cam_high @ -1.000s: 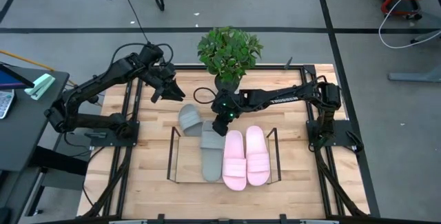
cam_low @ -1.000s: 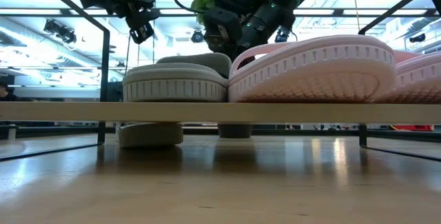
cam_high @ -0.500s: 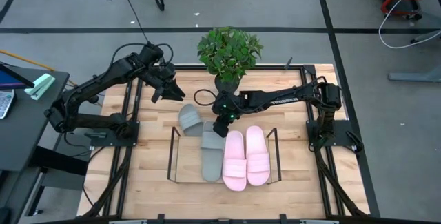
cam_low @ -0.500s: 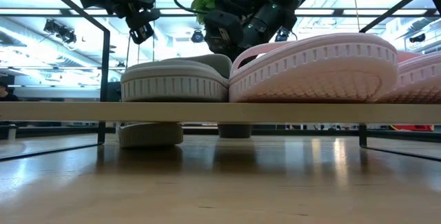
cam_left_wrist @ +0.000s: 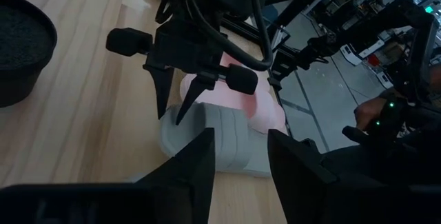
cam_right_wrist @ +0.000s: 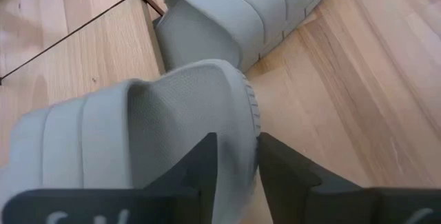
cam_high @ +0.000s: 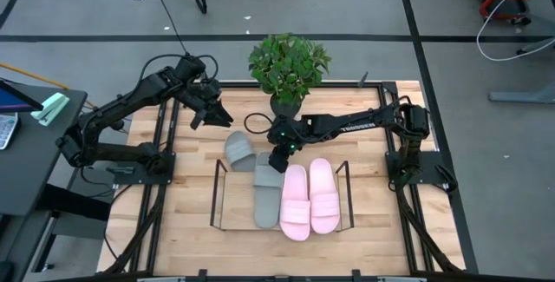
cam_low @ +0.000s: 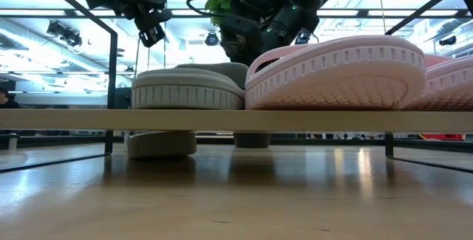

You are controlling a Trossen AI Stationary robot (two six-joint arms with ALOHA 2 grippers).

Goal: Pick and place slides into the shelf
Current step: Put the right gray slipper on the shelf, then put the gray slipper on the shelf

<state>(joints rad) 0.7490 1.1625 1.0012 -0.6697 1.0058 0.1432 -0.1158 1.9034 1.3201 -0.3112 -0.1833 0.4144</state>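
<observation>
High view: the shelf point(cam_high: 217, 197) stands mid-surface, towards the near edge of the surface point(cam_high: 191, 239). Two pink slides point(cam_high: 310, 197) lie side by side on the right half of its board. One grey slide point(cam_high: 267, 197) lies just beside them at the shelf's middle, one end at the shelf's far edge. The second grey slide point(cam_high: 238, 150) is off the shelf, on the surface just beyond the shelf's far left corner. The right hand point(cam_high: 279, 156) is over the far end of the shelved grey slide. The left hand point(cam_high: 211, 108) hangs above the surface near its far edge, well apart from the shelf. A potted plant point(cam_high: 289, 65) stands at the far edge's middle. Low view: the shelved grey slide and a pink slide rest sole-down on the shelf board, touching each other. The second grey slide shows below board level on the surface behind. Both hands hang above. Left wrist view: the left fingers point(cam_left_wrist: 193, 169) stand apart with nothing between them, so I record that hand as released. The right hand's fingers are spread, tips at the grey slide's far end. Right wrist view: the right fingers point(cam_right_wrist: 200, 172) are parted with the slide's rim between them; I judge it released, not clenched. The second grey slide lies just beyond.
</observation>
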